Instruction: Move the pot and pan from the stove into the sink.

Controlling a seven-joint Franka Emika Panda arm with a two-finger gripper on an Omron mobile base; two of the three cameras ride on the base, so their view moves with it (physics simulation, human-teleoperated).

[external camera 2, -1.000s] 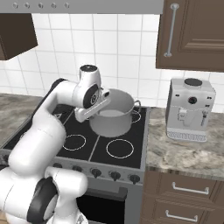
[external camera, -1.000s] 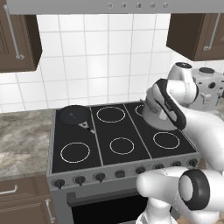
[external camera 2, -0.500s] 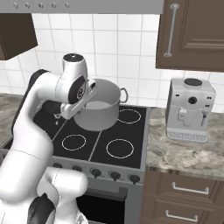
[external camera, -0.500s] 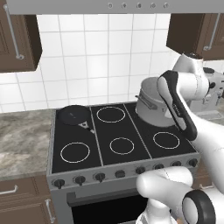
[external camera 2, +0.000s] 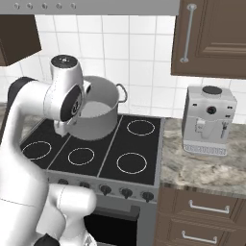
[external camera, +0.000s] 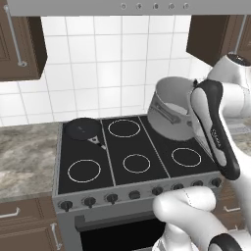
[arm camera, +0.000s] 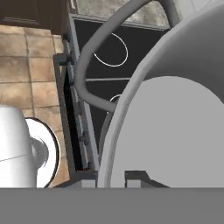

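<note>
Since a second ago the wide light-grey metal pot (external camera: 172,113) has risen, tilted, above the black-glass stove (external camera: 127,157). The right base view shows its loop handle. In the hand view the gripper (arm camera: 131,177) clamps its rim.

This is a home kitchen. A steel stove (external camera: 132,162) with a black glass top, white burner rings and a row of black knobs stands between grey marbled benches (external camera 2: 202,166). White square tiles (external camera: 103,63) cover the wall behind it, dark brown wooden cabinets (external camera 2: 211,36) hang above, and matching drawers (external camera 2: 202,211) sit below. A coffee machine (external camera 2: 207,120) stands on the bench right of the stove, and a range hood (external camera: 122,7) spans the top.
</note>
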